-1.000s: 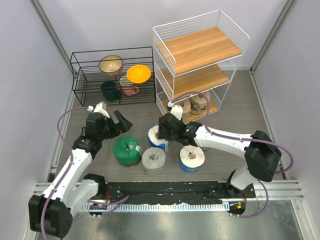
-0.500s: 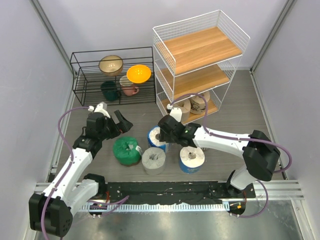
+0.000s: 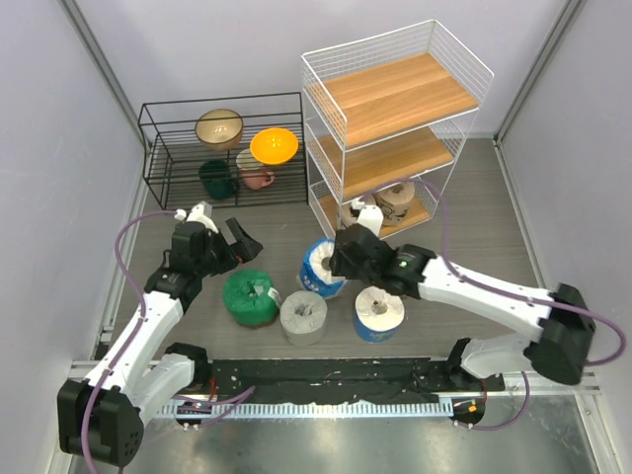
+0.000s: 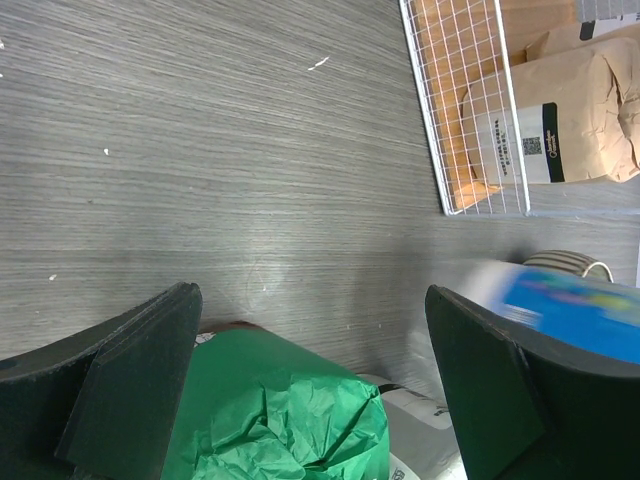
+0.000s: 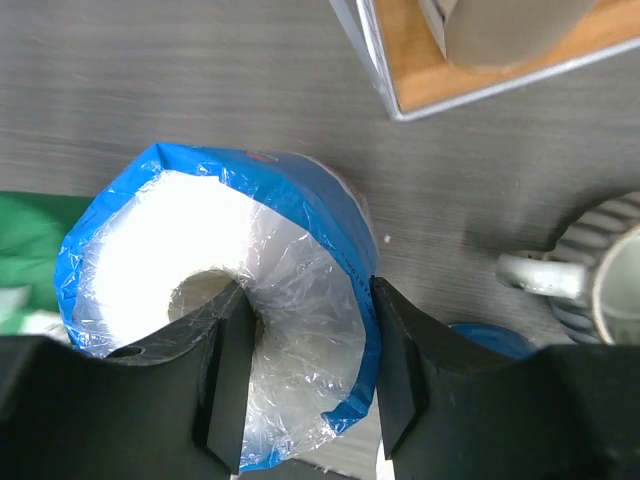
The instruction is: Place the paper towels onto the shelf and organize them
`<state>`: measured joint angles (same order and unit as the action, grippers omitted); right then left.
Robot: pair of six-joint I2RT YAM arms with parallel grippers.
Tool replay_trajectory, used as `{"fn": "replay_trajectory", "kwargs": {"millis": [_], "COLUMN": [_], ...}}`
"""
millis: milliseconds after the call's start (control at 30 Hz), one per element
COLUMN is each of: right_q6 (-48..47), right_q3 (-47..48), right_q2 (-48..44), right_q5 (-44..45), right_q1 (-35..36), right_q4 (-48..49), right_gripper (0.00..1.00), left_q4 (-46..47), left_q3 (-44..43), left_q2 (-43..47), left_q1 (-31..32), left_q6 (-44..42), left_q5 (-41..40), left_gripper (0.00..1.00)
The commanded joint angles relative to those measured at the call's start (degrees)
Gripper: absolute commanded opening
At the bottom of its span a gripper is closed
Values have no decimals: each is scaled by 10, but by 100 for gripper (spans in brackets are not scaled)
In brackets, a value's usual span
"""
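On table, in front of the shelf (image 3: 395, 94): R fingers (image 5: 228, 385) clamped on the wall of a blue-wrap roll (image 3: 318, 267), one finger down the hollow core, the other on the outside wrap. Roll tilted; can't tell if it's clear of the table (image 3: 494, 217). 2nd blue-wrap roll (image 3: 379, 314) upright just beside it, w/ grey roll (image 3: 303, 316) and green roll (image 3: 249, 297) in a row to its left. L fingers (image 4: 130, 390) spread wide apart, holding nothing, hovering over green roll. Tan roll (image 3: 397, 201) on shelf's bottom tier, another partly hidden behind R arm. Ribbed mug (image 5: 600, 285) on table near held roll.
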<state>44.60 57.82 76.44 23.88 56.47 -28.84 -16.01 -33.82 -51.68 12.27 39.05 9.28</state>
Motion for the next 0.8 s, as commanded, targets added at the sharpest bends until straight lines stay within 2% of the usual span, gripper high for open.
{"fn": "replay_trajectory", "kwargs": {"millis": [0,133,200,400,633,767], "right_q6": [-21,-29,-27,-21,-32,-55], "right_q3": [38,69,81,162,243,244], "right_q2": [-111,-155,-178,-209,-216,-231], "right_q5": [16,20,48,240,367,417], "right_q1": [1,0,1,0,-4,-5], "right_q4": [3,-63,-111,-250,-274,-247], "right_gripper": [23,24,25,25,25,25], "left_q4": [28,31,31,33,34,27], "left_q3": [-4,-3,-4,-4,-6,-6], "left_q2": [-1,-2,-2,-6,-14,-11], "left_q1": [1,2,1,1,2,2], "left_q6": [5,6,6,7,7,5], "left_q5": [14,14,16,21,21,21], "left_gripper": [100,100,100,100,100,100]}}
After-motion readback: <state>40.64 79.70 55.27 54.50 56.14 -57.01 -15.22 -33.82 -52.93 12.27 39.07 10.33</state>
